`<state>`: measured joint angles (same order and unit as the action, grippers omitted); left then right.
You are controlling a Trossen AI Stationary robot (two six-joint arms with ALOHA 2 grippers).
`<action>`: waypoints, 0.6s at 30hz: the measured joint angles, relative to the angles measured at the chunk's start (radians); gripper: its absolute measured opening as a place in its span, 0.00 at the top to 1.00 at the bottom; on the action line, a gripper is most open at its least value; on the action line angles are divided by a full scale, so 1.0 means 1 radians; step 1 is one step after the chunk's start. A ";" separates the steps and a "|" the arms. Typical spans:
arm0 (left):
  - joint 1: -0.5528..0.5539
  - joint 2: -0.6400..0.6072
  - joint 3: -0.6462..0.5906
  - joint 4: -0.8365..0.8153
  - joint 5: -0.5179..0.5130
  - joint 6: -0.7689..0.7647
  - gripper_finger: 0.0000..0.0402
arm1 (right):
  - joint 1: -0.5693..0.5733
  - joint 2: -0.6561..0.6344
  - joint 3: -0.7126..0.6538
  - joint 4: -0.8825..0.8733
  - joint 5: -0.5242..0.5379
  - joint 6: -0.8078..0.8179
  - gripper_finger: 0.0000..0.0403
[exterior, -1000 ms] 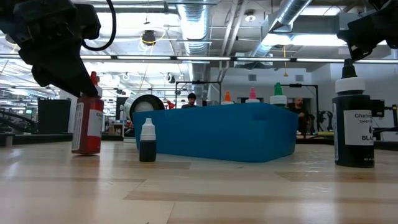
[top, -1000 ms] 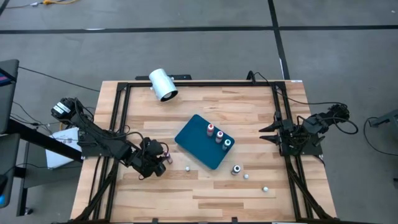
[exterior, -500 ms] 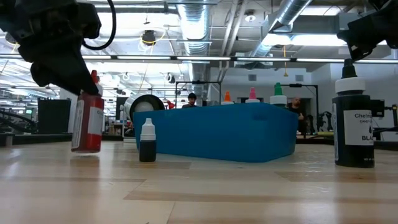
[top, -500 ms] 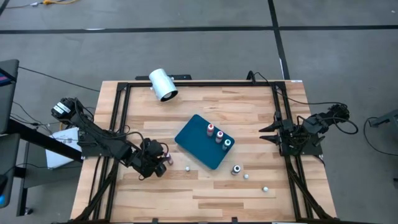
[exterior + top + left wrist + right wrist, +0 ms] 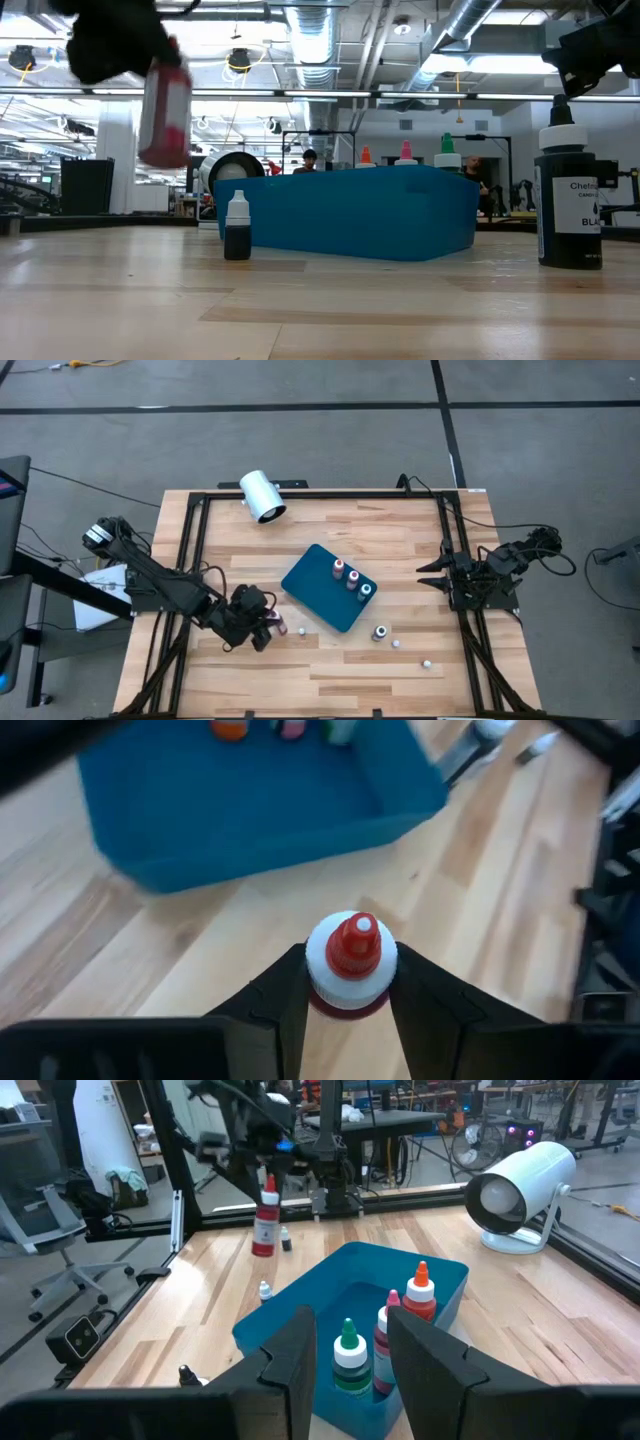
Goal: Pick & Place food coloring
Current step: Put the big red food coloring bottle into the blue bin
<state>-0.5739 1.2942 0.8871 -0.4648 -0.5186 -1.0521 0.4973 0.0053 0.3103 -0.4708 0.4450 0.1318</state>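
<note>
Though tilted, left tool [image 5: 350, 985] gripping bottle [image 5: 350, 960]

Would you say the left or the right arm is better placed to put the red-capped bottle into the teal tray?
Left: its gripper already holds the red-capped bottle beside the teal tray; the right gripper waits at the table's edge.

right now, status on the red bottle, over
Left gripper shut on red-capped bottle, lifted clear of table. Right gripper parked at right edge. Three bottles already in teal tray; small dark bottle stands before the tray.

Partly legible label on the black bottle [image 5: 571, 195]: "Che…" above "BLA…"
</note>
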 joint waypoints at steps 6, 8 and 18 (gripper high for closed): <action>0.000 0.000 0.098 -0.006 0.000 0.060 0.72 | 0.000 0.000 0.000 0.000 0.000 0.000 0.72; 0.000 0.000 0.135 -0.027 0.000 0.062 0.72 | 0.000 0.000 0.000 0.000 0.000 0.000 0.72; 0.008 0.000 0.209 -0.055 -0.006 0.114 0.72 | 0.000 0.000 0.000 0.000 0.000 0.000 0.72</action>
<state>-0.5660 1.2942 1.0958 -0.5194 -0.5243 -0.9379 0.4969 0.0051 0.3103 -0.4706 0.4450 0.1322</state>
